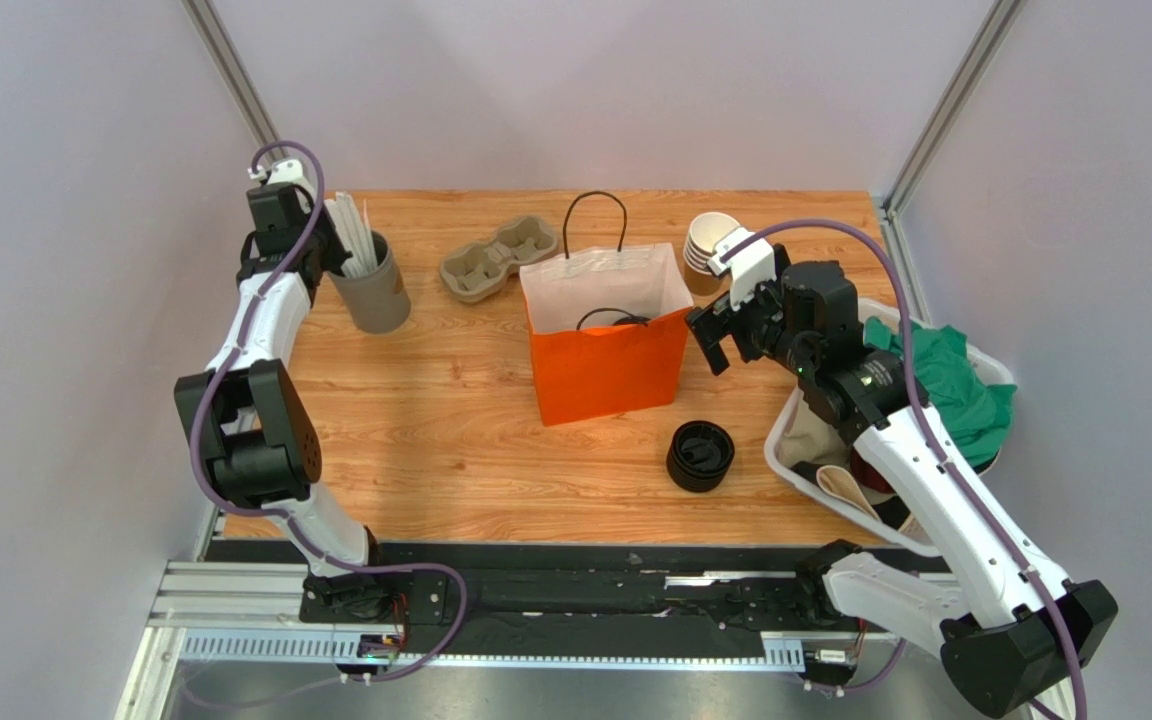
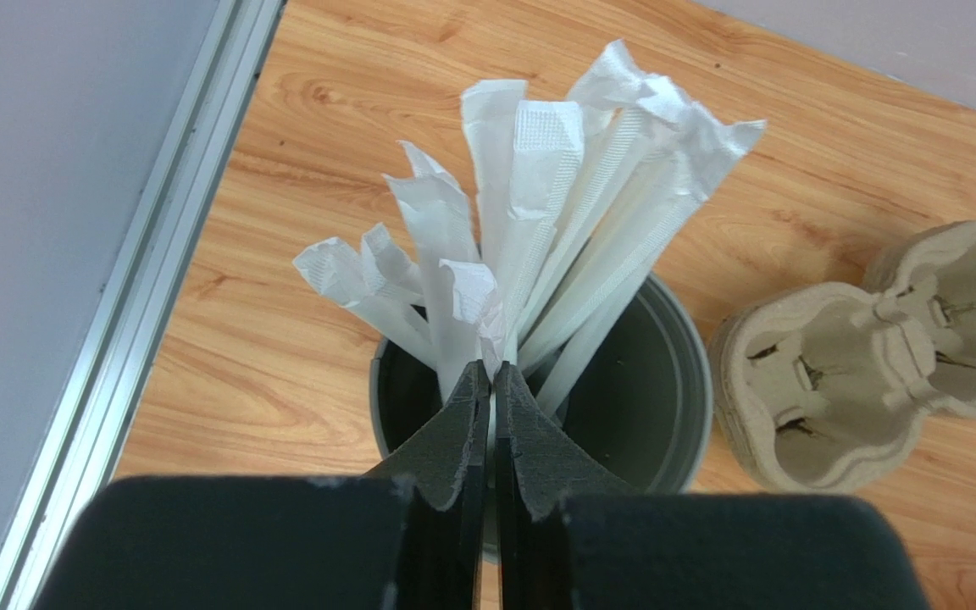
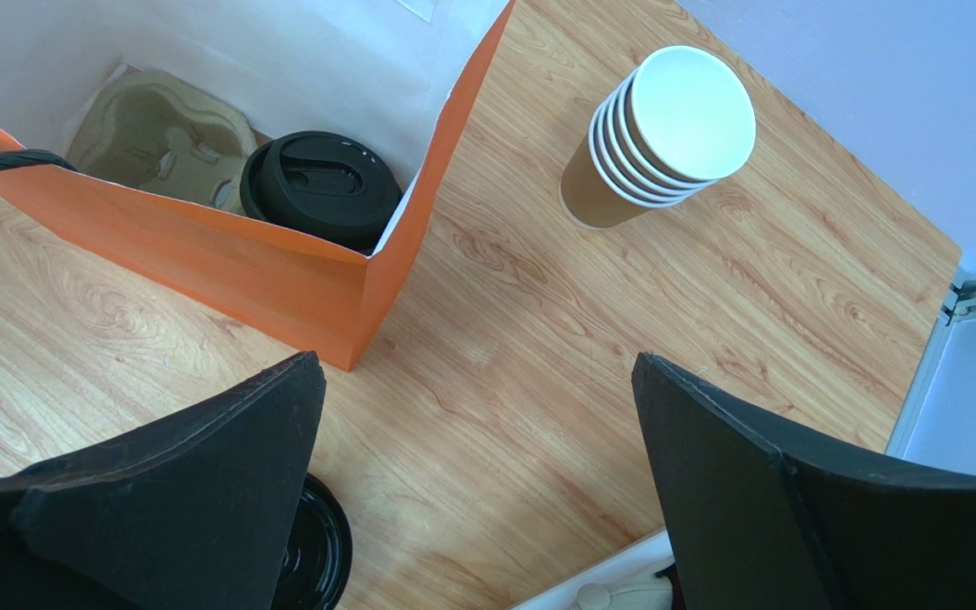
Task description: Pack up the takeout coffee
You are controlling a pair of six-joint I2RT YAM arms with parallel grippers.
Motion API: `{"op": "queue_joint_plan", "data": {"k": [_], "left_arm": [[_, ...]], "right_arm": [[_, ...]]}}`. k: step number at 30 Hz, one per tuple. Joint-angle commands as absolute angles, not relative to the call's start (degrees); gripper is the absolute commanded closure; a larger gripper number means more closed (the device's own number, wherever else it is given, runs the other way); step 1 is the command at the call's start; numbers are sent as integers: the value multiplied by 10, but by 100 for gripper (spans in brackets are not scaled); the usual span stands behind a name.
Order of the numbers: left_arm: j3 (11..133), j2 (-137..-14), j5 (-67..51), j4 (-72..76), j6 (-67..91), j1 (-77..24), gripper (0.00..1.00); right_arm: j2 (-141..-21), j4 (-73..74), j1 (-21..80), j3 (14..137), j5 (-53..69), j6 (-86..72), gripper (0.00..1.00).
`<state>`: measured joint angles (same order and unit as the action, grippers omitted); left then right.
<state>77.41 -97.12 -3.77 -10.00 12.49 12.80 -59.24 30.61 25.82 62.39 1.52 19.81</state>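
Wooden tabletop [image 1: 417,420] before you: takeout coffee [image 3: 321,188] sits inside orange bag [image 3: 175,248], beside pulp carrier [image 3: 156,127]. Your right gripper [image 3: 474,369] spread wide, empty, just right of bag. Your left gripper [image 2: 493,371] clamped on wrapped straw [image 2: 470,311] in grey cup [image 2: 659,407], left of bag.

Wooden table [image 1: 432,435]: grey pot [image 1: 372,297] of wrapped straws [image 2: 557,191] right under left gripper [image 2: 491,388], pulp carrier [image 1: 495,257] to its right. Orange bag [image 1: 605,368] just left of right gripper [image 1: 713,333], brown cup stack [image 1: 708,245] beyond it, black lid pile [image 1: 701,455] on its near side.
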Motion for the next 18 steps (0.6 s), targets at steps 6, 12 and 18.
{"op": "queue_joint_plan", "data": {"k": [6,12,18], "left_arm": [[754,-898,-98,-53,111,132,94],[751,-885,-119,-50,106,132,94],[738,-875,-145,-35,95,133,94]], "right_arm": [[-594,295,261,637,11,201,2],[-590,294,261,637,11,201,1],[-590,295,261,637,11,201,2]]}}
